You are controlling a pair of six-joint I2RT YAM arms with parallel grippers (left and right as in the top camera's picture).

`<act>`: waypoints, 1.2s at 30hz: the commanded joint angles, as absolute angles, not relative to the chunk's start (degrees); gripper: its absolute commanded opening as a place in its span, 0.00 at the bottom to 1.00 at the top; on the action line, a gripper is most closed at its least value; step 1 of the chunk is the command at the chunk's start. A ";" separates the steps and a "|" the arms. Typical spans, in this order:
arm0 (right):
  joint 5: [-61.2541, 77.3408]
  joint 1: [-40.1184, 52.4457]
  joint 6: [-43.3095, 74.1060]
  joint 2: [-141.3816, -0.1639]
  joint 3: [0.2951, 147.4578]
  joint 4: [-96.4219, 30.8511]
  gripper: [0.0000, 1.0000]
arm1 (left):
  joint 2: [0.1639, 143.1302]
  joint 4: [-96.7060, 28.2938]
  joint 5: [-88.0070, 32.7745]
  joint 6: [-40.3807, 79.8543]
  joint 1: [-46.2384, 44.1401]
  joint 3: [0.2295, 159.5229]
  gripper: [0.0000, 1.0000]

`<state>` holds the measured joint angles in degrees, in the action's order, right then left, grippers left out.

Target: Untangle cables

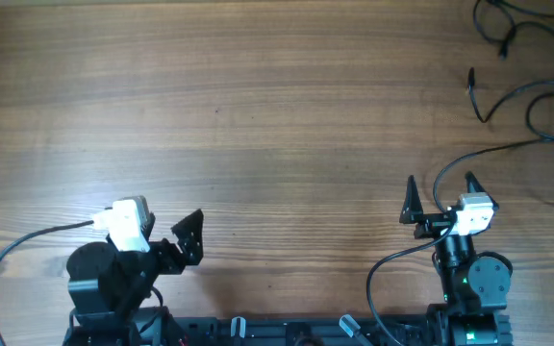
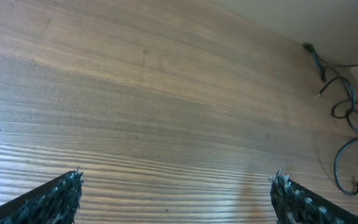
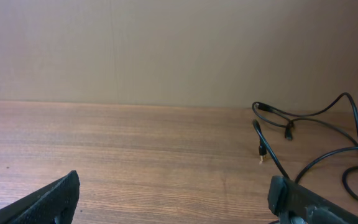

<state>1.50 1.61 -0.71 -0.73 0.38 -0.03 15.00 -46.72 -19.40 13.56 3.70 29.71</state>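
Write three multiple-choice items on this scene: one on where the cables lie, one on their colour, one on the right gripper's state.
1. Where do the cables lie on the table?
A. far right corner
B. centre
C. near left edge
2. What colour are the cables?
A. white
B. black
C. red
3. How is the right gripper?
A. shut on a cable
B. shut, empty
C. open, empty
Answers: 1 A, they bunch at the overhead view's top right; 2 B, every cord looks black; 3 C, its jaws stand apart with no cable gripped.
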 commanded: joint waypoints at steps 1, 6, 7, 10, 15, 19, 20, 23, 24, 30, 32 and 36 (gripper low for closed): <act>2.59 1.41 -1.34 -0.21 0.30 0.05 1.00 | 11.70 -43.59 -19.88 12.38 3.64 26.24 1.00; 2.59 1.41 -1.37 -0.21 0.30 0.05 0.99 | 8.43 -40.34 -19.86 12.34 3.64 24.08 1.00; 2.59 1.41 -1.34 -0.21 0.30 0.05 1.00 | 8.01 -38.72 -19.88 12.23 3.64 23.57 1.00; 2.59 1.41 -1.34 -0.21 0.30 0.05 1.00 | 5.48 -33.76 -19.94 11.18 3.64 21.08 1.00; 2.59 1.41 -1.34 -0.21 0.30 0.05 1.00 | 1.65 -26.09 -20.08 6.76 3.64 16.80 1.00; 2.59 1.41 -1.34 -0.21 0.30 0.05 1.00 | 1.02 -18.26 -20.10 6.79 3.64 13.61 1.00; 2.59 1.41 -1.37 -0.21 0.30 0.05 1.00 | 0.99 -16.71 -20.08 6.81 3.64 12.71 1.00; 2.59 1.41 -1.34 -0.21 0.30 0.05 1.00 | 0.99 -13.98 -20.08 6.79 3.64 11.44 1.00; 2.59 1.41 -1.37 -0.21 0.30 0.05 1.00 | 0.75 -12.47 -20.05 6.79 3.64 10.83 1.00; 2.59 1.41 -1.34 -0.21 0.30 0.05 1.00 | 0.16 -3.77 -19.99 6.81 3.64 6.94 1.00; 2.59 1.41 -1.34 -0.21 0.30 0.05 1.00 | 0.16 0.38 -19.62 6.79 3.64 5.45 1.00; 2.57 1.41 -1.34 -0.21 0.30 0.05 1.00 | 0.16 8.49 -17.21 6.83 3.64 1.41 1.00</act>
